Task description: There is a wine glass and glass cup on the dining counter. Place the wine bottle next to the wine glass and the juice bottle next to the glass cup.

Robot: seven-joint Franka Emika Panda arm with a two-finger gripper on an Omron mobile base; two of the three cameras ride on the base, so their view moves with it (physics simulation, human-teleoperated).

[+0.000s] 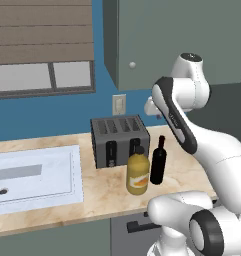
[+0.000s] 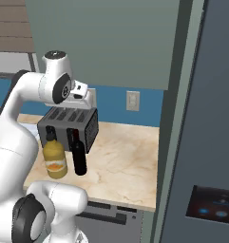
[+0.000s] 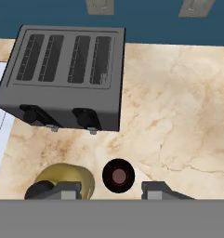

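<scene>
Lower centre of hand view: wine bottle (image 3: 118, 175) top sits between tool (image 3: 111, 189) tips, tool well above it, looking straight down. Jaws parted, holding nothing. Juice bottle (image 3: 67, 182) just beside, lower left, almost under left finger. Both bottles stand on counter (image 1: 92, 192) in front of toaster (image 1: 119, 140). Risk: on descent left finger lands on juice bottle shoulder, tips it or shoves it into wine bottle. Gap tight; off-centre close could topple tall bottle.
</scene>
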